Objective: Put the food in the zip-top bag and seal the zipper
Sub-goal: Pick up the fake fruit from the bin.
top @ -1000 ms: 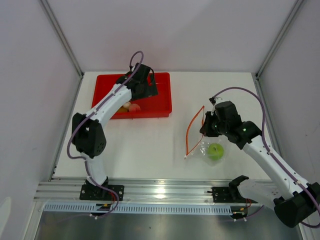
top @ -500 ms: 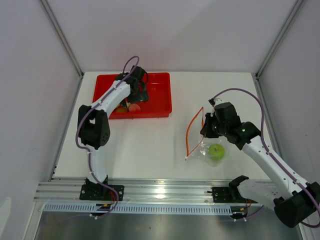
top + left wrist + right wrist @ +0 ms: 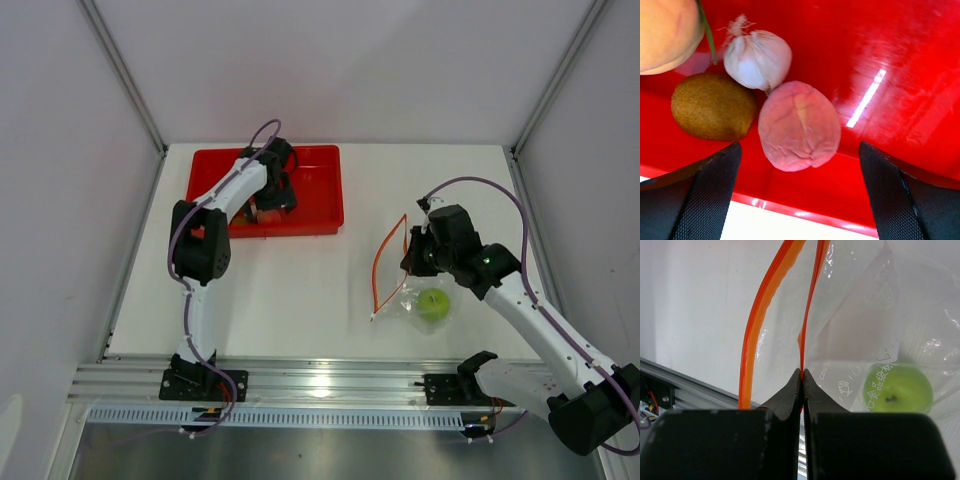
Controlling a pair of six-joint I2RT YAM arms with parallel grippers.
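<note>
**In the red tray [image 3: 900, 60], a crowded pick**

The left hand [image 3: 799, 150], spread wide, straddles the red-pink fruit [image 3: 797, 120]; closing could catch the brownish piece [image 3: 712, 106] alongside. The right hand [image 3: 801, 372] pinches one zipper [image 3: 771, 305] lip; a slip would close the bag [image 3: 860, 305] over the green apple [image 3: 897, 390].

gleams glossy red across the tray [image 3: 900, 60], around a mottled pink fruit [image 3: 799, 126], a speckled brown piece [image 3: 712, 106], a grey-streaked white bulb [image 3: 757, 59] and a pale orange peach [image 3: 665, 30]. reads clear with white print on the zip-top bag [image 3: 860, 315], orange-red along the zipper [image 3: 765, 315], bright green on the apple [image 3: 897, 388]. shows black mesh on the left fingers [image 3: 705, 200].
</note>
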